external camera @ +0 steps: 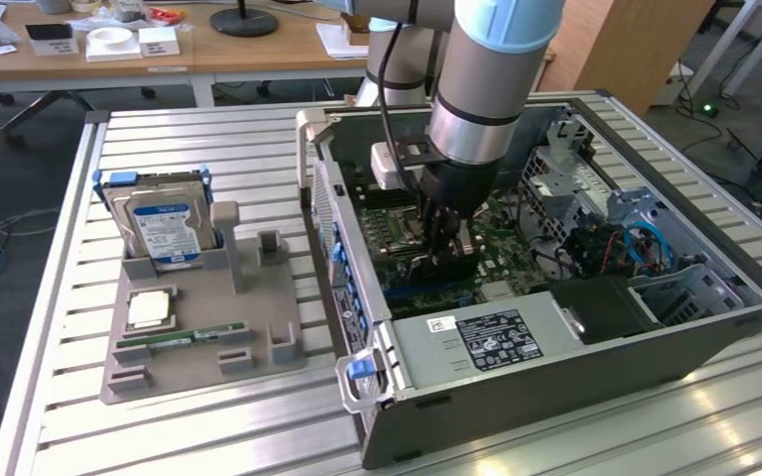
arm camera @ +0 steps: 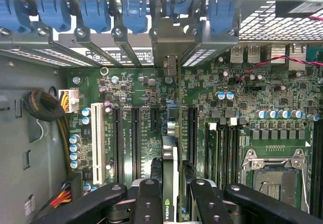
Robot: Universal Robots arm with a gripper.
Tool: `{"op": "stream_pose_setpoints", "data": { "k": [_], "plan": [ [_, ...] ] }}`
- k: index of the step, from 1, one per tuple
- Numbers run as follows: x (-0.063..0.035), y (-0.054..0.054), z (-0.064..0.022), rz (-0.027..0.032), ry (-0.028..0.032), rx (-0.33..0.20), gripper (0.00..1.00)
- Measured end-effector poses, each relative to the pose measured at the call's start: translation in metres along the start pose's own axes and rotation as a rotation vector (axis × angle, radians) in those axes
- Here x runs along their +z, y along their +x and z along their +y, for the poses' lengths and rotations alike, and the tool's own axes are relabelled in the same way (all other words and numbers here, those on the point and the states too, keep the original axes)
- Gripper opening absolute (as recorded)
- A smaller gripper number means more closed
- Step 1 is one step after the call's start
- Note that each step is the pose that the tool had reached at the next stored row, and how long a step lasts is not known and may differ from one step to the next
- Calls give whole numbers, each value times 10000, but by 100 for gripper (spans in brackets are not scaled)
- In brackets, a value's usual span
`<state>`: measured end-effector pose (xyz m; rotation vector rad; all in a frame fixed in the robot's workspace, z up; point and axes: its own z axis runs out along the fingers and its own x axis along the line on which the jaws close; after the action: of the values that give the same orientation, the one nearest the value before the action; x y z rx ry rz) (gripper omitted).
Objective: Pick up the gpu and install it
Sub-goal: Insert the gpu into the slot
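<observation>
Readable marks

A green NVIDIA eye logo stands on the gpu [arm camera: 169, 183] edge; other labels are illegible.

You have one gpu [arm camera: 170, 183] between the jaws, one hard drive [external camera: 167, 226] and one RAM stick [external camera: 180, 339] on the one grey holder [external camera: 262, 302] well away from the jaws, one open computer case [external camera: 698, 327] around them, and one power supply [external camera: 487, 342] just beside them.

The Universal Robots arm [external camera: 487, 69] wore silver tubing, pale-blue joint caps and a black gripper [external camera: 444, 243] with screw-studded fingers [arm camera: 149, 204].
</observation>
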<state>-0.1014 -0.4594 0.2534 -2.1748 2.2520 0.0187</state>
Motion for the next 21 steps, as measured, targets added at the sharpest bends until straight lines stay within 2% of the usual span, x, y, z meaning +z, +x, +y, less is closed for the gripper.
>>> {"op": "stream_pose_setpoints", "data": {
  "k": [21],
  "plan": [
    [25, 1, 18, 1, -1, 3, 26]
  ]
}}
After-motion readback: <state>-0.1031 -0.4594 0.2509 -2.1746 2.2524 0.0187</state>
